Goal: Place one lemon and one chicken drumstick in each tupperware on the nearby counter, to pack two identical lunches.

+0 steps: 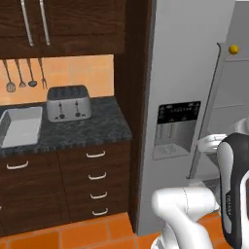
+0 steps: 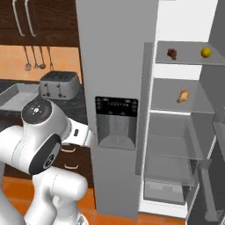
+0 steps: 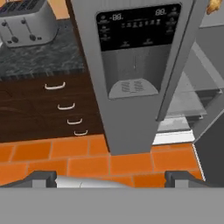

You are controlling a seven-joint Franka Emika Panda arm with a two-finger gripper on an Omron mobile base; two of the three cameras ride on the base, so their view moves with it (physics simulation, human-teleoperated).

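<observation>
Two small dark fingertips stand wide apart at the bottom of my hand view, with nothing between them; the gripper hangs above orange floor tiles.

Just ahead of the fingers I see the tall grey fridge door with its black control panel and recessed dispenser. Off to the fingers' left are the dark brown wooden drawers with curved silver handles, and above them the long dark speckled stone counter, carrying a silver four-slot toaster.

Beyond the fingers to the right, the fridge stands open. In the right base view I can make out grey shelves. On the middle shelf lies a golden-brown chicken drumstick. On the top shelf, farther still, sit a darker brown drumstick and a round yellow lemon, well apart from each other.

From the left base view, the counter also bears a shallow grey rectangular tray beside the toaster, and metal utensils hang on the orange wall behind.
</observation>
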